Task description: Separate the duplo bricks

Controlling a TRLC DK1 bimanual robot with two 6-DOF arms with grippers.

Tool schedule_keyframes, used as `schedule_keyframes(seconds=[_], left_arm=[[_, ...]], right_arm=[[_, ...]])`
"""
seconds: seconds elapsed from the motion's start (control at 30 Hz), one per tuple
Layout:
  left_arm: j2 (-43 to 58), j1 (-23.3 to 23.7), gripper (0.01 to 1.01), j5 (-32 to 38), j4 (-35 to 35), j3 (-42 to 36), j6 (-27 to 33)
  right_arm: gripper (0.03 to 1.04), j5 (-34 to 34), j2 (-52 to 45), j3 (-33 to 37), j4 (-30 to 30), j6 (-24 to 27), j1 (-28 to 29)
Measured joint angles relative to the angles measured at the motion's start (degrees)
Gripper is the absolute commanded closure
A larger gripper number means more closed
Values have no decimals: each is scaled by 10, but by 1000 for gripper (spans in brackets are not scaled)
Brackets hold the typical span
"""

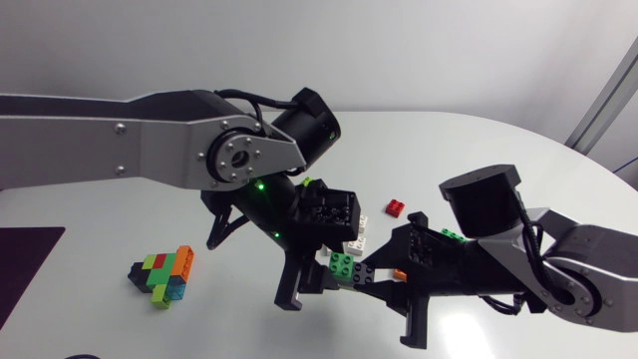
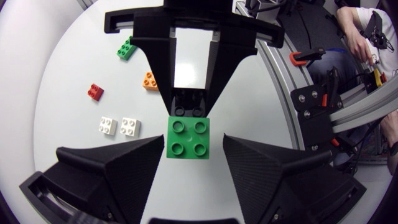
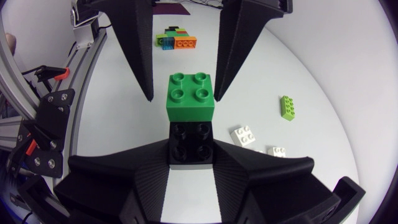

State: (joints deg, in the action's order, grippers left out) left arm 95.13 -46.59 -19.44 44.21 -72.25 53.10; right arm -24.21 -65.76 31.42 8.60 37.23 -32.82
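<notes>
Head view shows a mixed stack [image 1: 162,276] lying at far left. Left gripper [image 2: 191,142] stands open, fingers flanking the green brick [image 3: 191,94], seemingly not touching. That brick is stuck on a black brick [image 3: 191,142] clamped in the right gripper [image 3: 191,152]. Step in hand: splitting this pair; next, left must close on green and pull off

The green brick [image 3: 191,96] and black brick [image 3: 191,142] look glossy plastic.

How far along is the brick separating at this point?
Done: red brick, white bricks and orange brick lie loose. In hand: right gripper shut on black brick, green brick stuck on it, inside the open left gripper. Left: that pair and the multicoloured cluster.
</notes>
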Motion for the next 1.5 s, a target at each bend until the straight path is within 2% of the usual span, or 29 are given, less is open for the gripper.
schedule_keyframes(seconds=[0.1,0.23,0.6,0.8,0.93,1.03,1.13,1.23,1.5], left_arm=[[0,0,498,0,0,4,0],[0,0,651,0,0,5,0],[-3,1,664,-2,2,6,4],[-3,36,664,-92,62,-10,4],[-3,50,664,-104,69,-15,9],[-3,87,664,-105,69,-21,19],[4,139,664,-74,31,-30,26],[34,171,664,-23,-20,-31,31],[141,178,664,35,-108,-18,39]], right_arm=[[789,0,0,2,0,0,-3],[789,0,0,3,0,-2,-10],[789,14,-2,2,-10,-4,-26],[789,78,-5,-14,-45,-4,-77],[789,82,-5,-16,-47,-4,-82],[789,80,-1,-16,-40,-4,-73],[789,54,16,-16,-20,-4,-39],[789,31,31,-16,-5,-3,-7],[789,0,43,-8,22,-6,17]])
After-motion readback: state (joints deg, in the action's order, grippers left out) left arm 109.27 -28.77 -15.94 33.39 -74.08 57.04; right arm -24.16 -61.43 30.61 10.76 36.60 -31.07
